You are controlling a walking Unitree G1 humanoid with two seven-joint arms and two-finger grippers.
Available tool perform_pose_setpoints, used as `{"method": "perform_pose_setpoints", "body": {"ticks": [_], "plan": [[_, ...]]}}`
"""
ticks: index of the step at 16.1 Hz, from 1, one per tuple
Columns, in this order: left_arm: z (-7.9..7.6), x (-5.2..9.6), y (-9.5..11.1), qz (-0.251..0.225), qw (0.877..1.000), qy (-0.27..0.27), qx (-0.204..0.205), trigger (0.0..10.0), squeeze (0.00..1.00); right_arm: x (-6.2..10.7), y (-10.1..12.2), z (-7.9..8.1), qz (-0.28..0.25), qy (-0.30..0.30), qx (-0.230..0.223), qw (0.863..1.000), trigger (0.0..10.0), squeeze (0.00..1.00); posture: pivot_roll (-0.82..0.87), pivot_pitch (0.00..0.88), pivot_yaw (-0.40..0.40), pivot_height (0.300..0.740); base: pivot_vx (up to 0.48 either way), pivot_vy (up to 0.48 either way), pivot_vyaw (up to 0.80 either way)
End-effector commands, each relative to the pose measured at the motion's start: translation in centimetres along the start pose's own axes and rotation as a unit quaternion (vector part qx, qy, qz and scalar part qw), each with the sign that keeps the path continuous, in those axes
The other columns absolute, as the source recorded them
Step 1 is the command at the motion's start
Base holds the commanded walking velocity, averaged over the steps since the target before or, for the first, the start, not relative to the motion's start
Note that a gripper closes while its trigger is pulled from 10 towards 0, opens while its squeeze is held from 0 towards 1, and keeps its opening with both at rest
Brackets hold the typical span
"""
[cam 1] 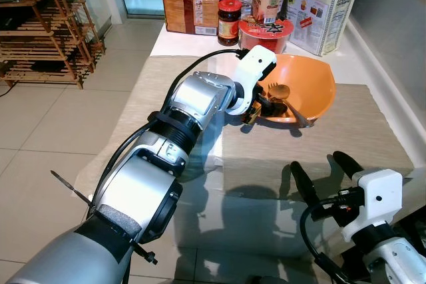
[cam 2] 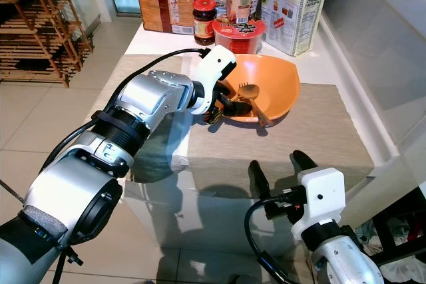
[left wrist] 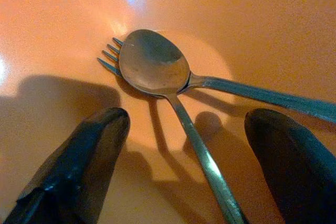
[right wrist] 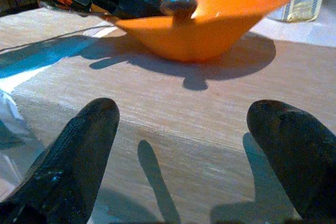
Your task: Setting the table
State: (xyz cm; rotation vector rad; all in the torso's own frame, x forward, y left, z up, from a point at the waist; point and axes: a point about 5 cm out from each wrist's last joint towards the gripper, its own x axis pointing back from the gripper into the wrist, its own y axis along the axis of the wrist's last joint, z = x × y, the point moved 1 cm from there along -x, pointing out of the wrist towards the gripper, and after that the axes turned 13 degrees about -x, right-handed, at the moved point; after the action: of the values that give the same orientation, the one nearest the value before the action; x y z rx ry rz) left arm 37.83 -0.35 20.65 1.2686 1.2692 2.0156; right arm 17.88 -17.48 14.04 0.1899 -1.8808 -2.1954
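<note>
Right up close is the robot's big silver left arm (cam 1: 143,184), reaching far out over the table (cam 1: 180,41). Next in size comes the long tan placemat (cam 1: 346,138) that covers most of the table top. On it sits the orange bowl (cam 1: 313,81), near the far end, just in front of a bunch of food: a bag of grain (cam 1: 324,8), a brown bread bag (cam 1: 190,8), a red noodle cup (cam 1: 266,31) and a jar of red sauce (cam 1: 229,21).

At the near edge of the table is the right gripper (right wrist: 184,145). Its two black fingers are spread wide and hold nothing. It hangs low, well apart from the bowl.

Smaller still is the left gripper (left wrist: 184,129), dipped inside the bowl. Its fingers are spread too, one on each side of a spoon handle, not squeezing yet.

The spoon (left wrist: 155,66) lies on top of a fork (left wrist: 110,56) at the bottom of the bowl. Their handles cross and point out over the rim.

I think the robot means to pick up the spoon. It could go wrong. The spoon is thin and the bowl is slippery, so the fingers might slide off it. They might grab the fork too, since the two touch. A hard push could also tip or scoot the bowl.
</note>
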Motion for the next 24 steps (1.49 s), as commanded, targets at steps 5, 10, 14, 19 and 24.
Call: {"method": "perform_pose_setpoints", "body": {"ticks": [5,10,14,19,24], "plan": [[0.5,0.1,0.2,0.0,1.0,0.013,0.003,0.0,0.0,-0.3,-0.7,-0.1,0.009,-0.004,-0.004,1.0,10.0,0.0,-0.16,0.003,0.05,0.74,0.0,0.0,0.0],[1.3,0.4,1.1,-0.023,0.999,0.045,-0.017,0.0,0.0,-0.9,-0.9,0.0,0.011,-0.005,-0.006,1.0,10.0,0.0,-0.16,0.005,0.05,0.74,0.0,0.0,0.0],[1.5,0.6,1.7,-0.038,0.998,0.052,-0.02,0.0,0.0,-1.1,-0.9,0.1,0.011,-0.001,-0.007,1.0,10.0,0.0,-0.15,0.004,0.047,0.74,0.0,0.0,0.0],[1.7,0.8,2.1,-0.047,0.996,0.063,-0.045,0.0,0.0,-0.9,-0.7,0.6,0.009,0.008,-0.01,1.0,10.0,0.0,-0.15,0.002,0.048,0.74,0.0,0.0,0.0],[2.2,0.8,1.4,-0.03,0.994,0.087,-0.059,10.0,0.0,0.0,0.1,0.8,0.005,0.021,-0.008,1.0,10.0,0.0,-0.15,0.009,0.053,0.74,0.0,0.0,0.0]]}}
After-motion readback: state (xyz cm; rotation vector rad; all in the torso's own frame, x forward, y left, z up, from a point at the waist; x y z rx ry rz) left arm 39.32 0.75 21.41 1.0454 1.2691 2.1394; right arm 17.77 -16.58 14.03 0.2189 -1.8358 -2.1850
